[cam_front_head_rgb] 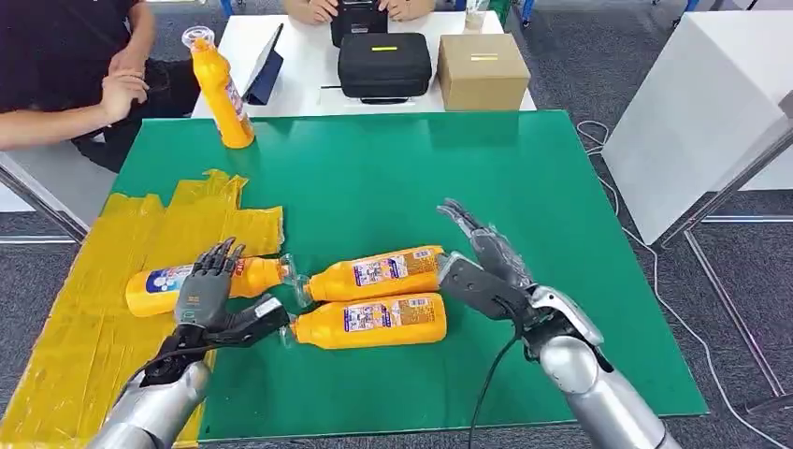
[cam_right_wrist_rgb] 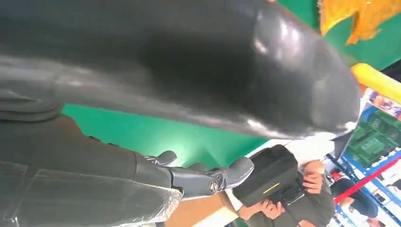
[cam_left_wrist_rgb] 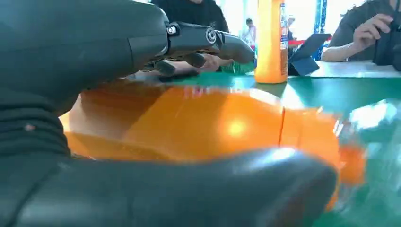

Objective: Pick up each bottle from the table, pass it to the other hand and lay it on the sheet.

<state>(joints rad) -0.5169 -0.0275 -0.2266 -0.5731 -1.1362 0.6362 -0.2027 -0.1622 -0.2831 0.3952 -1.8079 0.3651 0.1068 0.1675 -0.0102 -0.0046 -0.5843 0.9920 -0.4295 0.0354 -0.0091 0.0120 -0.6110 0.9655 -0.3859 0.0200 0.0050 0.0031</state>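
We see three orange bottles lying on their sides between the two robot hands, and a fourth standing upright far ahead of the left robot hand [cam_front_head_rgb: 213, 290] at the back of the green bench [cam_front_head_rgb: 393, 178]. The left robot hand is open above the bottle on the sheet [cam_front_head_rgb: 196, 281], its fingers and thumb clear of the body; we judge it not to be gripping. That bottle lies partly on the yellow sheet [cam_front_head_rgb: 103, 281], cap pointing toward the right robot hand.

The right robot hand [cam_front_head_rgb: 486, 267] is wide, fingers spread and holding nothing. Just beside it, toward the left robot hand, lie the far bottle [cam_front_head_rgb: 379, 272] and the near bottle [cam_front_head_rgb: 374, 321], parallel, long axes running from one hand to the other, caps toward the left robot hand and bases toward the right. The right thumb is well above the table, clear of the far bottle. The right arm is plainly the nearer one to both, so the next pick looks like its job.

Each bottle has a white and blue label with red marks; the writing is too small to read. The standing bottle [cam_front_head_rgb: 221, 89] has a clear cap.
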